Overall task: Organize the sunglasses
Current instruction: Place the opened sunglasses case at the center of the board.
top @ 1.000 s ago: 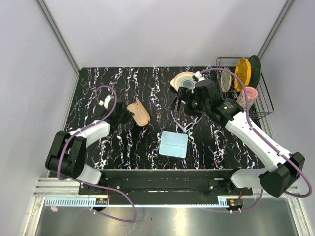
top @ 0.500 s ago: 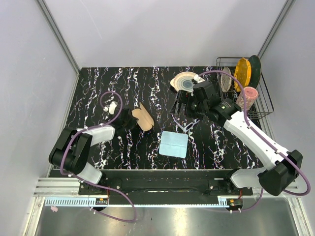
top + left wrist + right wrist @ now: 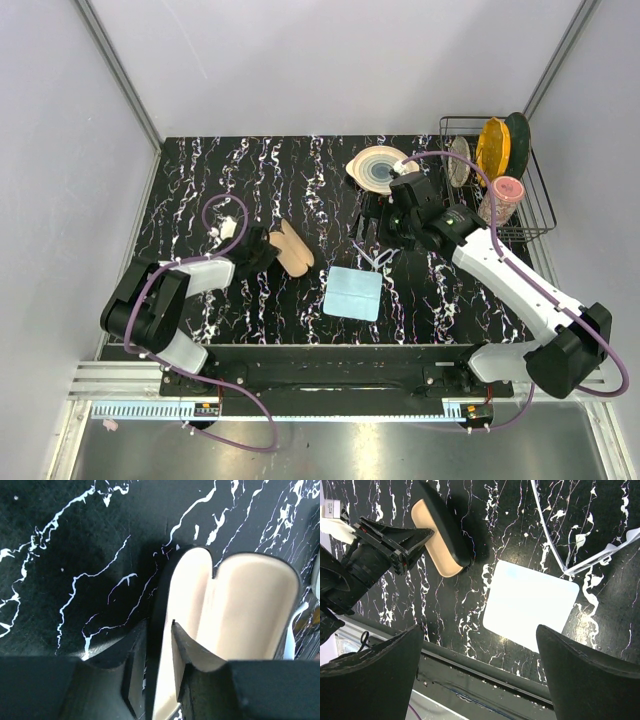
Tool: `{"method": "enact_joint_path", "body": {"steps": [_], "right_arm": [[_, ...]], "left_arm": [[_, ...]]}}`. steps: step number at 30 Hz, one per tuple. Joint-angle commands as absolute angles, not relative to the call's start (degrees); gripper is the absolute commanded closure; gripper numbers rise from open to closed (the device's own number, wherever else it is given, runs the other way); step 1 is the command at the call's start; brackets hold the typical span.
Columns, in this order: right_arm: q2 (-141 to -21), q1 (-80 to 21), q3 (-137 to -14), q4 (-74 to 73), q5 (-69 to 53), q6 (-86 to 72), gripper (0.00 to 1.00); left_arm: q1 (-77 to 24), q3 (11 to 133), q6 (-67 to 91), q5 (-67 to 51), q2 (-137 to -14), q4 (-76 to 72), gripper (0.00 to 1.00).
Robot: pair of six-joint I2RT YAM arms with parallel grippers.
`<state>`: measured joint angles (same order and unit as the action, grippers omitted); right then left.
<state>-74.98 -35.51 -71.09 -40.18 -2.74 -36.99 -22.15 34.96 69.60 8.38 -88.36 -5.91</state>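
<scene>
The sunglasses (image 3: 373, 256), thin and whitish with their arms unfolded, lie on the black marble table just beyond the light blue cloth (image 3: 352, 292). In the right wrist view the sunglasses (image 3: 565, 570) show at the upper right. My right gripper (image 3: 381, 226) hovers above them, wide open and empty (image 3: 480, 675). The black case (image 3: 292, 247) lies open at the left, its tan lining (image 3: 240, 610) facing up. My left gripper (image 3: 159, 675) straddles the case's near wall; its jaws stand slightly apart, and a sliver of lining shows beside the right finger.
A striped plate (image 3: 378, 166) sits at the back of the table. A wire dish rack (image 3: 530, 215) with plates and a pink cup (image 3: 505, 195) stands at the back right. The table's near edge (image 3: 485, 667) runs below the cloth (image 3: 530, 605).
My left gripper has brought the case right and nearer, then loosened its jaws on the wall. The right gripper shifted slightly nearer and lower above the sunglasses and stays open.
</scene>
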Motion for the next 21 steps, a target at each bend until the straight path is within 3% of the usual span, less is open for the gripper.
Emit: {"method": "enact_joint_path", "body": {"steps": [1, 3, 8, 12, 21], "right_arm": [[-73.7, -35.4, -70.7, -39.5, -3.8, -37.4, 0.00], [-74.1, -35.5, -70.4, -39.0, -4.4, -37.1, 0.00], [-75.4, -35.4, -69.1, -35.8, -9.0, -33.9, 0.00], [-78.2, -35.7, -68.8, -30.9, -12.8, -31.7, 0.01], [-86.4, -39.8, -70.7, -24.0, -12.2, -31.4, 0.09]], "left_arm": [[-22.6, 34.7, 70.0, 9.3, -88.1, -5.2, 0.66], [-22.7, 34.6, 69.4, 9.3, -87.5, -4.5, 0.59], [-22.8, 35.5, 65.6, 10.0, -84.6, -0.3, 0.51], [-22.8, 36.4, 60.0, 11.1, -81.7, 2.1, 0.37], [-21.0, 42.4, 46.9, 9.5, -76.7, 5.3, 0.21]]}}
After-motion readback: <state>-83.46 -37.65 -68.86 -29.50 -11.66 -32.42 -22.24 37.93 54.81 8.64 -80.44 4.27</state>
